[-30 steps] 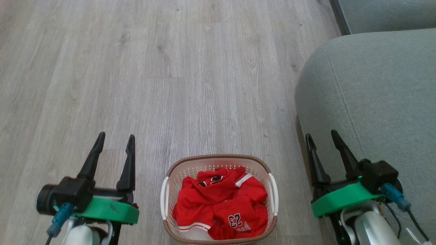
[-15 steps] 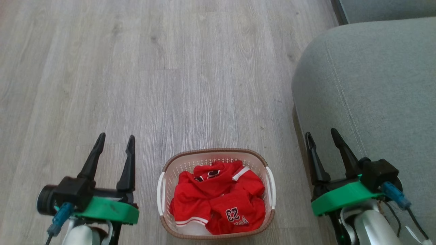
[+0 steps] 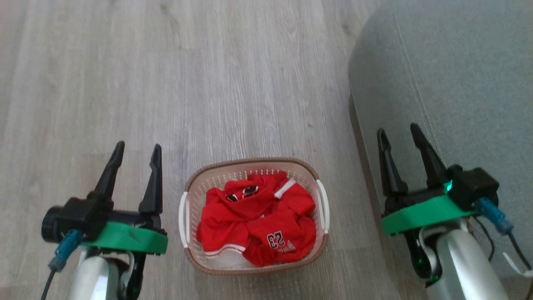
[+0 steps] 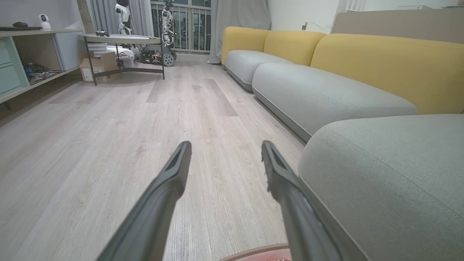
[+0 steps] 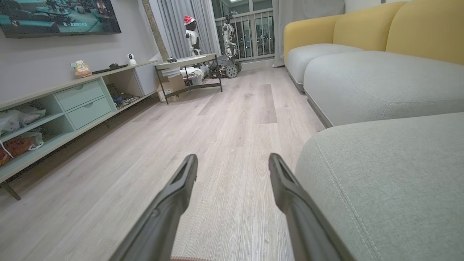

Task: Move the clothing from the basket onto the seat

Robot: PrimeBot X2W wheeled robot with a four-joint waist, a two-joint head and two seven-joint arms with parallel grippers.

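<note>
Clothing [image 3: 256,221] sits crumpled inside the basket [image 3: 250,163]: red cloth with white trim and a black-and-white "23" facing up toward the basket's lower rim in the head view. The lettering beside the number is too blurred to read, perhaps a team name. The basket stands on the wooden floor [image 3: 166,83]. Left of the basket hangs the left gripper [image 3: 138,146], its two dark fingers spread apart and holding nothing. Right of the basket, the right gripper [image 3: 398,128] is likewise parted and empty, seen against the edge of the seat [image 3: 458,75]. The seat rises just right of the basket, not touching it, a stitched seam running along its top.
</note>
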